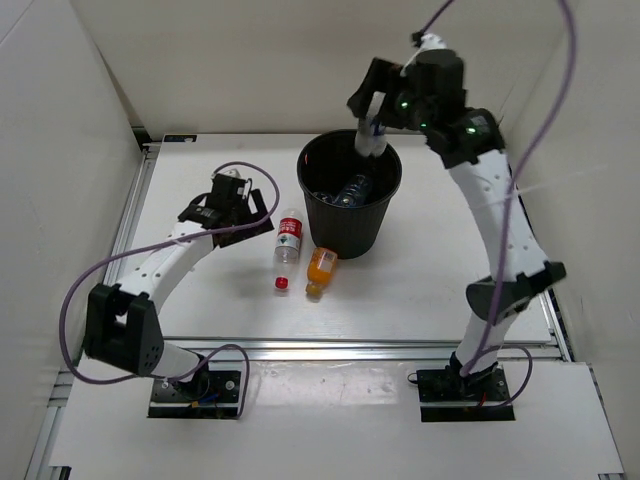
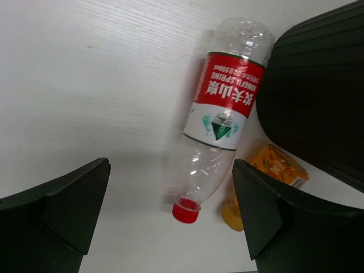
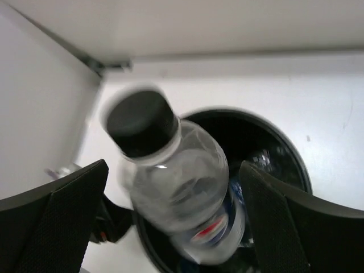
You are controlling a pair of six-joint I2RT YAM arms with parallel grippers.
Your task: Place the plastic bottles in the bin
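Note:
A clear bottle with a dark cap and blue label hangs blurred over the mouth of the black bin, base down. It sits between the jaws of my right gripper, which stand open with a gap on each side. From the top, that bottle pokes up at the bin's far rim under the right gripper. Another blue-label bottle lies inside. The red-label bottle and the orange bottle lie on the table beside the bin. My left gripper hovers open to the left of the red-label bottle.
White walls close the table on the left, back and right. A metal rail runs along the near edge. A purple cable loops off the left arm.

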